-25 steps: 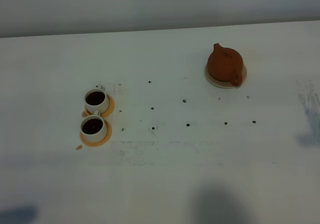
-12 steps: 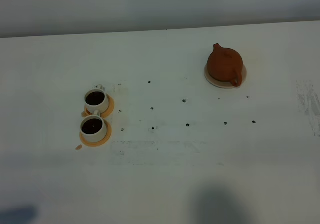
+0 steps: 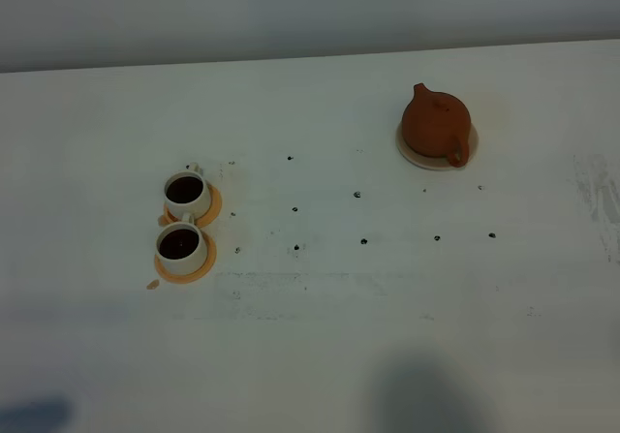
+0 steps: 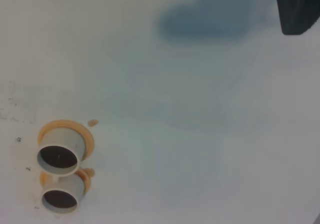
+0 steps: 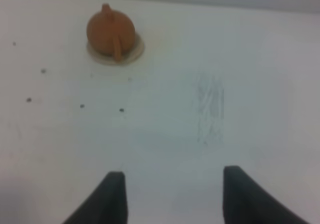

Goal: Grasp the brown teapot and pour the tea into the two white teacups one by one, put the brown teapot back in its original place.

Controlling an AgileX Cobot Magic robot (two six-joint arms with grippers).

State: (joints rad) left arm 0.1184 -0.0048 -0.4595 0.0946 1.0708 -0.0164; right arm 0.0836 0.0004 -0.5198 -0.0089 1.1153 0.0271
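Brown teapot (image 3: pixel 437 127) sits on its beige coaster (image 3: pixel 419 156); both white teacups (image 3: pixel 184 219) hold dark tea. Right gripper (image 5: pixel 170 186), fingers (image 5: pixel 114 194) apart and empty, is well away from the teapot; whether the left's fingers are open or closed cannot be told. The task appears complete, so the next move calls only for parking the arms.

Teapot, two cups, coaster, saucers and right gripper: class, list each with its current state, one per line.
brown teapot: upright on coaster, lid on
coaster: under teapot
far teacup: holds dark tea
near teacup: holds dark tea
orange saucers: one under each cup
right gripper: fingers apart, empty
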